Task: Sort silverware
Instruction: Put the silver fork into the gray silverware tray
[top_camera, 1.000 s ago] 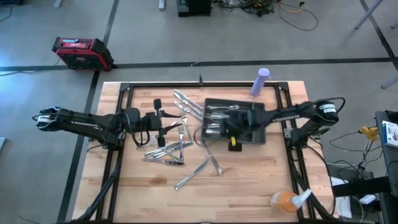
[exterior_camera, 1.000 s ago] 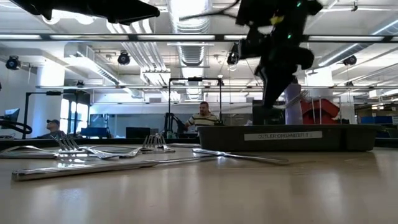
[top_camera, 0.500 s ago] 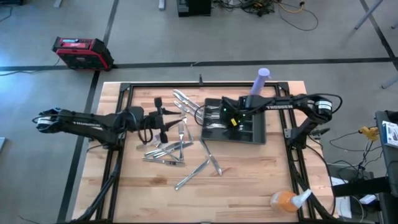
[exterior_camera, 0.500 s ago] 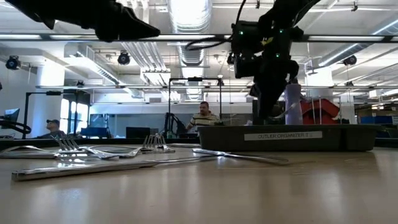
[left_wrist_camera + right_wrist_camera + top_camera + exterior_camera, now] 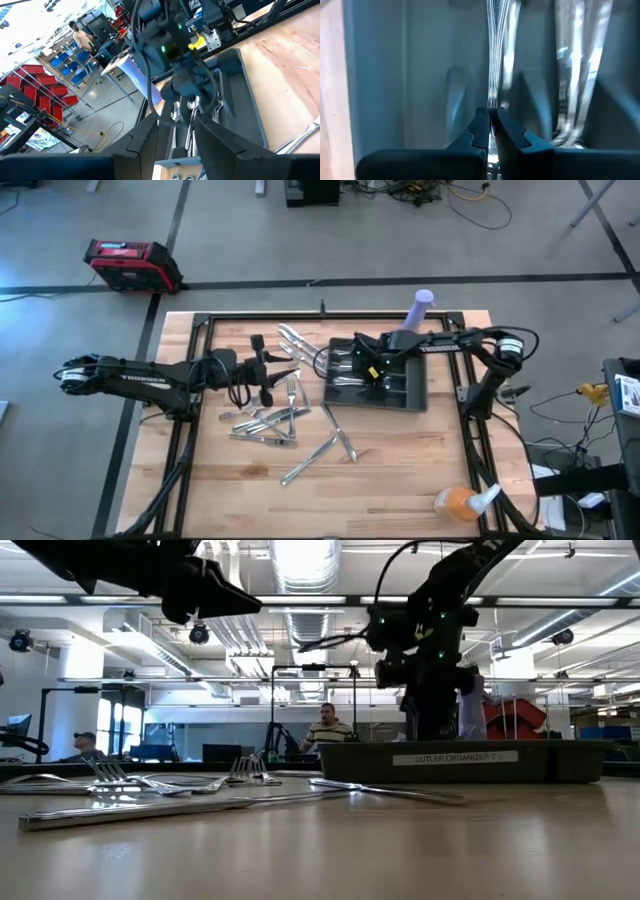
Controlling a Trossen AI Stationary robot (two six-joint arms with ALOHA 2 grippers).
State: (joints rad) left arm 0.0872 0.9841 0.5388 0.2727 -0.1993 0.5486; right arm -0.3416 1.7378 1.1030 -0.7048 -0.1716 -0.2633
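Note:
Loose silverware [image 5: 272, 420] lies scattered on the wooden table left of and in front of the dark grey tray [image 5: 415, 395]; in the low view the pieces [image 5: 150, 784] lie flat. More pieces [image 5: 345, 375] lie in the tray's left compartments. My right gripper [image 5: 366, 368] reaches down into the tray and is shut on one slim silver piece [image 5: 495, 60]. My left gripper [image 5: 265, 370] hovers open above the table, left of the tray, holding nothing; its two fingers [image 5: 150, 140] frame the tray [image 5: 240, 100]. My right gripper pinches one end of a slim silver piece [image 5: 491, 114] between its two fingertips. The piece stands edge-on and runs straight ahead of the fingers along a tray compartment [image 5: 420, 75]. I cannot tell whether its far end rests on the tray floor.
A purple bottle [image 5: 419, 310] stands at the table's far edge behind the tray. An orange spray bottle [image 5: 462, 500] lies at the near right corner. Black frame rails [image 5: 470, 430] run along the table's sides. People sit in the room beyond [image 5: 327, 725].
My right gripper has moved from the tray's near edge toward the far edge and the left, over the tray's middle, and has come down into it. My left gripper has drifted slightly toward the far edge.

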